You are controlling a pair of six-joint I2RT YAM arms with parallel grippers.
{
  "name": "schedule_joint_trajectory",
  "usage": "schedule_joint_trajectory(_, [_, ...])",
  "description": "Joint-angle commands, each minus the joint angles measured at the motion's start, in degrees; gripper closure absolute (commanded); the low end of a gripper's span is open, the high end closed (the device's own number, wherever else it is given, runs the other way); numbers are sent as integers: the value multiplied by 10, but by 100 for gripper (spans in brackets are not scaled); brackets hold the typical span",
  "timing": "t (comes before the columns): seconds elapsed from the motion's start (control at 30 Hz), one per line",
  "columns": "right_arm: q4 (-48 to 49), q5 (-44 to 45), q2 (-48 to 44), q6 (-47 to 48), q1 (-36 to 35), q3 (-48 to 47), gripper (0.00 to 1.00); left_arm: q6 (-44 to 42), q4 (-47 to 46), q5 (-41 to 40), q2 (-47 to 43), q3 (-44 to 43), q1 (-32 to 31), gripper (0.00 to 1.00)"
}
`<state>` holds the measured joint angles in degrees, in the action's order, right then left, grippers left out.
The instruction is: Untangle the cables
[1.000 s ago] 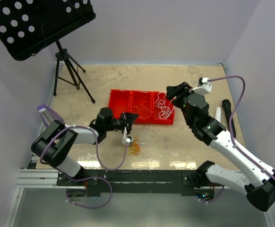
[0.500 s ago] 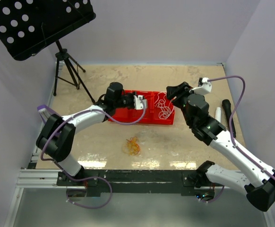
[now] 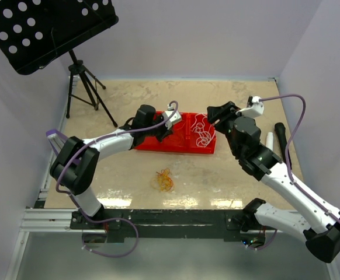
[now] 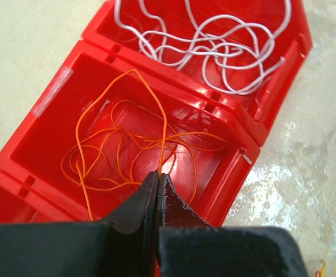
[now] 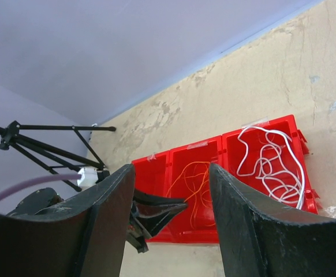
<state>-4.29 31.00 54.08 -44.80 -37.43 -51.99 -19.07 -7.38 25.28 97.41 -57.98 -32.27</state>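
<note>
The red tray (image 3: pixel 176 149) holds a white cable (image 3: pixel 202 133) in its right compartment and a loose orange cable (image 4: pixel 116 150) in its middle one. My left gripper (image 4: pixel 158 174) hangs over the middle compartment, shut on one strand of that orange cable, which rises from the fingertips and loops back into the bin. It is also in the top view as the left gripper (image 3: pixel 165 129). My right gripper (image 5: pixel 171 168) is open and holds nothing, raised by the tray's right end (image 3: pixel 212 114). A small orange and red tangle (image 3: pixel 164 180) lies on the table in front of the tray.
A black tripod (image 3: pixel 83 87) with a perforated black panel (image 3: pixel 47 26) stands at the back left. A white cylinder (image 3: pixel 269 140) and a black one (image 3: pixel 281 134) lie to the right of the tray. The tray's left compartment (image 3: pixel 148 123) shows no cable.
My left arm swung from the table front, beside the orange tangle, back to the tray's middle compartment, jaws staying shut. The tangle stayed on the table. The right arm barely moved.
</note>
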Motion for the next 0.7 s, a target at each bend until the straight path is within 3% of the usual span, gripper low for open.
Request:
schedule_joint_trajectory(0.0, [17, 13, 4, 2, 3, 0, 42, 131, -57, -68, 8, 1, 4, 100])
schedule_joint_trajectory(0.17, [26, 10, 11, 0, 3, 9, 42, 185, -57, -155, 32, -23, 2, 100])
schedule_joint_trajectory(0.33, [34, 14, 14, 5, 3, 14, 42, 185, -41, -188, 58, -48, -7, 100])
schedule_joint_trajectory(0.67, [39, 13, 23, 10, 3, 21, 42, 172, -43, -150, 82, -79, -36, 100])
